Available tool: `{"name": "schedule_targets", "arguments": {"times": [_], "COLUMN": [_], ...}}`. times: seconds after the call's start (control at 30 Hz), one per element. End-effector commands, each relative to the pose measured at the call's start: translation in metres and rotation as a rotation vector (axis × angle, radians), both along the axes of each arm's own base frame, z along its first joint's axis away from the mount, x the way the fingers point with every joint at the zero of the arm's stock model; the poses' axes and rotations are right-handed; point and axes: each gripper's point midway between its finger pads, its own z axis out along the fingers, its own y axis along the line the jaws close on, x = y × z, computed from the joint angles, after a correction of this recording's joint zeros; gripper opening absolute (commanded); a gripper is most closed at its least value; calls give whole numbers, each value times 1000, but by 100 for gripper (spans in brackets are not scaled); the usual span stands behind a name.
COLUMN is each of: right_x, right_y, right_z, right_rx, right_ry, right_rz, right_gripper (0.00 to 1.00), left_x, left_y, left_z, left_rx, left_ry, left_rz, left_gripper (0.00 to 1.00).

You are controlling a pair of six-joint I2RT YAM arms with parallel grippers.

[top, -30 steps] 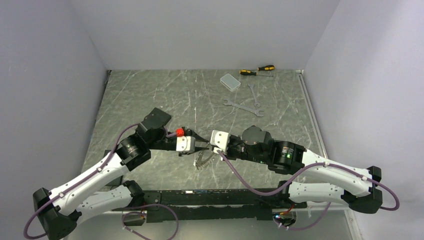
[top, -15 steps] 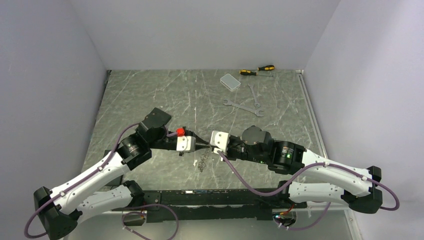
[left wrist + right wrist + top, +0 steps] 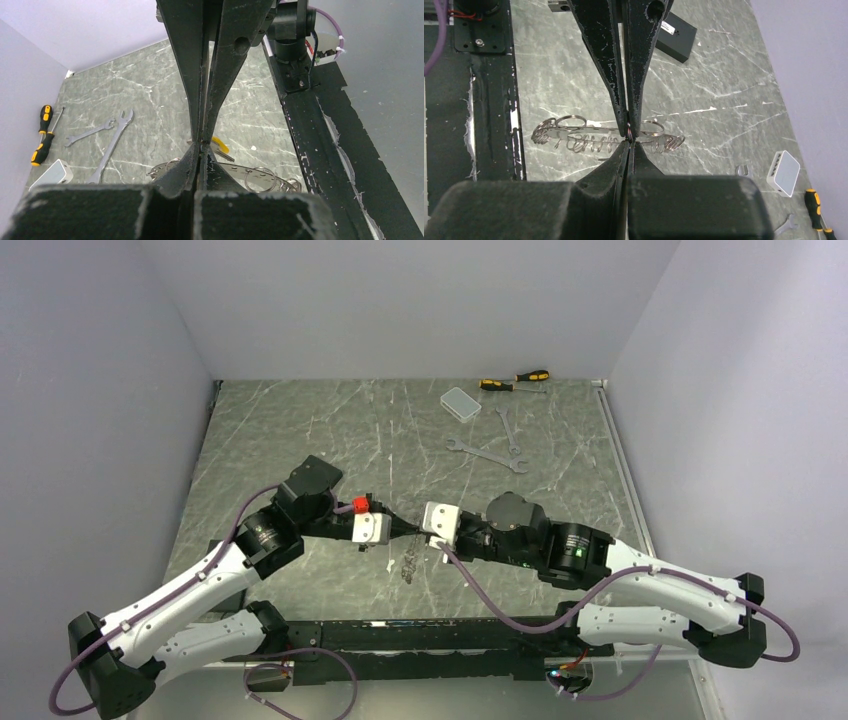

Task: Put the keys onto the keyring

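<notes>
My two grippers meet tip to tip above the near middle of the table, the left gripper (image 3: pixel 401 530) coming from the left and the right gripper (image 3: pixel 413 531) from the right. Both are shut on the keyring (image 3: pixel 407 565), a thin metal band strung with small silver wire coils and little rings that hangs below the tips. In the right wrist view the keyring (image 3: pixel 584 134) runs edge-on across my closed fingertips. In the left wrist view the keyring (image 3: pixel 270 175) sags under the fingers, and a key with a yellow head (image 3: pixel 220 146) sits just beyond the tips.
Two silver wrenches (image 3: pixel 487 454) lie at the back right. A white plastic box (image 3: pixel 461 403) and yellow-and-black screwdrivers (image 3: pixel 515 380) sit near the back wall. A black taped rail (image 3: pixel 430 635) runs along the near edge.
The left gripper has gone from open to shut at the right gripper's tips. The hanging keyring has swung slightly right. The right arm has hardly moved.
</notes>
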Motion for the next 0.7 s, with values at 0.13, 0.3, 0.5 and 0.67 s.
{"name": "schedule_targets", "arguments": {"times": [0.13,0.3,0.5,0.67], "right_x": [-4,-8,-12,-14], "right_y": [-1,-6,-14,-15], "right_z": [29,30,36,36], "right_rx": [161,224,295,317], "right_ry": [0,31,36,43], "right_rz": [-9,-17,-28,-24], "right_gripper": [12,36,38,37], "left_x": [-13,-14,-17,-19], "left_y": [-4,-3,-2,-2], "left_z": [35,43,46,52], "left_rx": [-111,-178,-230,-282], "left_ry": [-60,-52,-26,-5], "left_rz": [-77,-58,-52,-52], "left_gripper": [0,0,0,0]}}
